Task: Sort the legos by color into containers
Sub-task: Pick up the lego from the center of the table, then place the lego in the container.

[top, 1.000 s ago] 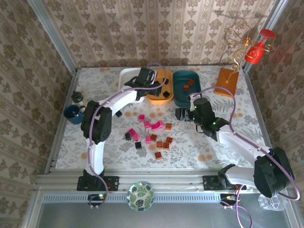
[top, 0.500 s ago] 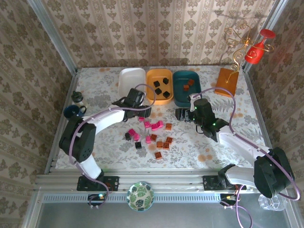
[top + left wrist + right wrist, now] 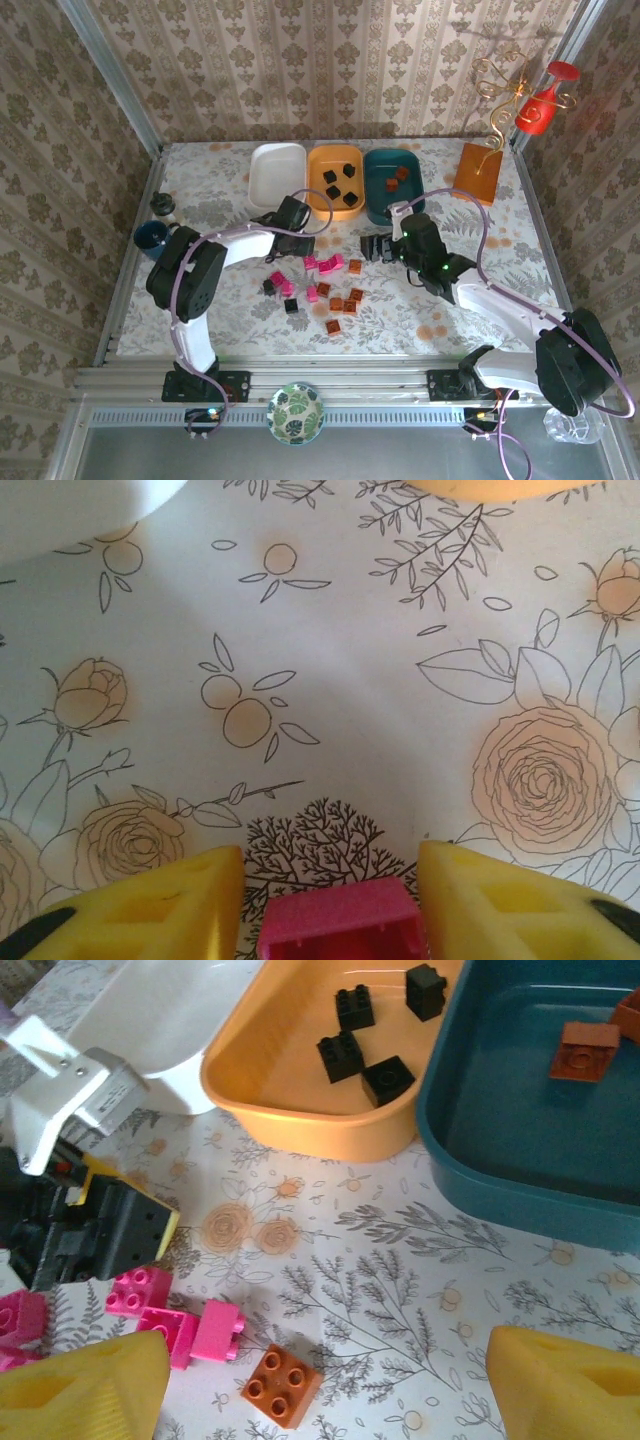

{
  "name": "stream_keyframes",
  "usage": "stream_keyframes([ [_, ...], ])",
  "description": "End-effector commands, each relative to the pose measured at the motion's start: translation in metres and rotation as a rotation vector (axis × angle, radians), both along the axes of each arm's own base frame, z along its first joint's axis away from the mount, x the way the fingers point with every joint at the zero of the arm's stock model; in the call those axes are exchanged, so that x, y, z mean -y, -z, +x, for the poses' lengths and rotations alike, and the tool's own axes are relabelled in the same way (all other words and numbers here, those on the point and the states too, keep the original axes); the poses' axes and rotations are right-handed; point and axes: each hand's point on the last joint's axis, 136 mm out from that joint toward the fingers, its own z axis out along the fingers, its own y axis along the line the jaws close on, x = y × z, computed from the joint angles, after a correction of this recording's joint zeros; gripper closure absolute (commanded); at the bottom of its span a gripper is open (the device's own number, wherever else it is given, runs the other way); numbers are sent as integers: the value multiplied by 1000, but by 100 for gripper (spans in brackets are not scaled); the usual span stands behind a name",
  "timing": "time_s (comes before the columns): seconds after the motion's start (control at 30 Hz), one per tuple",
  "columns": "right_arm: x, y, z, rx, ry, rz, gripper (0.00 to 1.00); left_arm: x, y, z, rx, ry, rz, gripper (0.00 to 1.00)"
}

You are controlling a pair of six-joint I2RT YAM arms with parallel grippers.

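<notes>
Three containers stand in a row at the back: a white tray (image 3: 277,172), an orange tray (image 3: 335,150) holding four black legos (image 3: 349,170), and a teal tray (image 3: 385,208) holding two brown-orange legos (image 3: 391,183). Loose pink (image 3: 325,264), black (image 3: 291,306) and brown-orange legos (image 3: 343,303) lie mid-table. My left gripper (image 3: 297,243) is low at the pile's upper left. Its yellow fingers (image 3: 160,900) sit close on either side of a pink lego (image 3: 340,915) resting on the cloth. My right gripper (image 3: 325,1360) hangs open above a brown-orange lego (image 3: 282,1385), beside pink legos (image 3: 165,1320).
A dark blue mug (image 3: 152,240) and a small bottle (image 3: 163,205) stand at the left edge. An orange stand with gold wire (image 3: 477,172) and a red glass (image 3: 535,110) are at the back right. A patterned dish (image 3: 297,412) sits on the front rail.
My left arm swung from over the orange tray down to the pile, and its jaws are closing round a pink lego. My right gripper shifted slightly left and opened a bit wider.
</notes>
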Motion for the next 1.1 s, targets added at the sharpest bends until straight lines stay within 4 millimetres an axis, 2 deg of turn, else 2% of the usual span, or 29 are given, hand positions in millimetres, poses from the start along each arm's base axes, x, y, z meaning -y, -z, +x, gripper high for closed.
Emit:
stream_keyframes([
  [0.0,-5,-7,1,46,-16,-16,14,-3,5,-5,-4,-16,-2,56],
  [0.1,-6,-4,2,41,-15,-23,13,-6,-4,-2,31,-30,2,62],
  [0.23,-5,-3,2,36,-6,-31,12,-16,-36,11,128,-57,5,66],
  [0.43,-3,-3,3,35,6,-38,12,-33,-99,47,276,-103,-58,67],
  [0.53,-3,-3,2,38,8,-42,12,-41,-119,72,326,-134,-87,67],
  [0.63,-3,-4,2,39,8,-44,11,-50,-126,103,340,-172,-111,66],
  [0.77,-3,-5,2,43,8,-43,11,-56,-122,143,329,-214,-136,65],
  [0.83,-3,-5,2,44,9,-44,11,-56,-118,159,318,-221,-143,59],
  [0.87,-3,-5,1,45,9,-45,11,-54,-117,166,308,-219,-157,52],
  [0.97,-3,-5,2,45,14,-51,11,-45,-117,171,260,-204,-193,37],
  [1.07,-1,-5,2,50,19,-58,11,-39,-125,154,286,-185,-206,29],
])
